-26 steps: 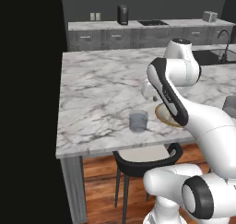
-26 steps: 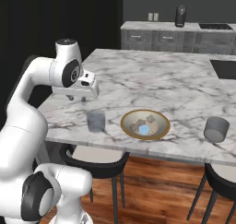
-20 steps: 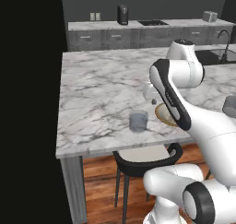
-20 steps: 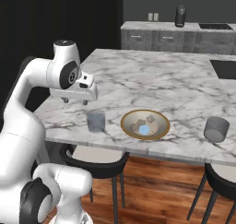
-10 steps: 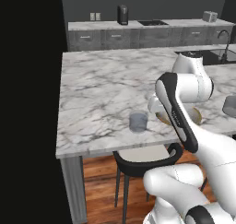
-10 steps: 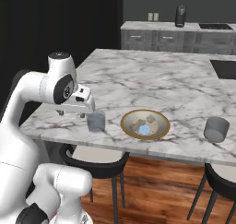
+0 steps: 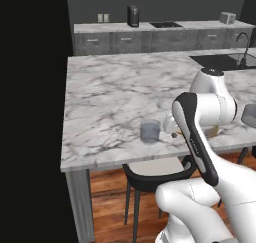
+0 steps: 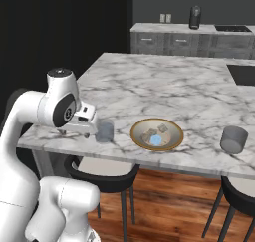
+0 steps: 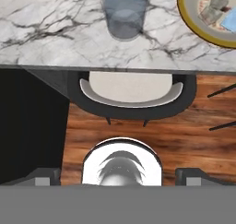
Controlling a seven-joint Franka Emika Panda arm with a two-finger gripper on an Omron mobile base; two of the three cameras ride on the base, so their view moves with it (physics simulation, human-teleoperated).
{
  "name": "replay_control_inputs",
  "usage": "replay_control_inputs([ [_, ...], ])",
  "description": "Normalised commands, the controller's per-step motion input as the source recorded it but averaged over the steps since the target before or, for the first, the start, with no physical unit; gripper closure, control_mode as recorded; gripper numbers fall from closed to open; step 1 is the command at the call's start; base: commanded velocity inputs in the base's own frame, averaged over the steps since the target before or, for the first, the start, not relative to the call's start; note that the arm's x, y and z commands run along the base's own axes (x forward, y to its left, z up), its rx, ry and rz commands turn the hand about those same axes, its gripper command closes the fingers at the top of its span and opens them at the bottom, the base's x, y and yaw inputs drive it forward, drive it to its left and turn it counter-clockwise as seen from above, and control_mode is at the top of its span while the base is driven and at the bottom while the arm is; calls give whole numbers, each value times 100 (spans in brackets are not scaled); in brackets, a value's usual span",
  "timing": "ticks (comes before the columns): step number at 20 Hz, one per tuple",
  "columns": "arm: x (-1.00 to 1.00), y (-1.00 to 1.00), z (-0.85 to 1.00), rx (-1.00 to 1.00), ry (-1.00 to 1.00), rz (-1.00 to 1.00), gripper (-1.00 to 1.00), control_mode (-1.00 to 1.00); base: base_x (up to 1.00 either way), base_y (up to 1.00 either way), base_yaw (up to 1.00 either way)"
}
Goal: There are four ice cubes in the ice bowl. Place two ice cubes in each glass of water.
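Now the gripper has drawn back and down from above the counter to the near glass of water, at its six o'clock, fingers apart and empty; ice bowl untouched, so likely a reposition

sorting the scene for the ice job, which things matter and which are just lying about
Job:
- wide golden-rimmed ice bowl
- pale cubes in it
- near blue-grey glass tumbler
- far tumbler
- open gripper

Lying about:
- dark stool
- black coffee machine
- sink faucet
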Motion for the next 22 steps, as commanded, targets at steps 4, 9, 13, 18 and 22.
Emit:
replay_control_inputs([
  [4, 0, 0, 0, 0, 0, 0, -100, 100, -17, -29, 0],
  [9, 0, 0, 0, 0, 0, 0, -100, 100, -10, -56, 0],
  [13, 0, 0, 0, 0, 0, 0, -100, 100, -2, -66, 0],
  [18, 0, 0, 0, 0, 0, 0, -100, 100, 0, -68, 0],
  [22, 0, 0, 0, 0, 0, 0, -100, 100, 1, -53, 0],
])
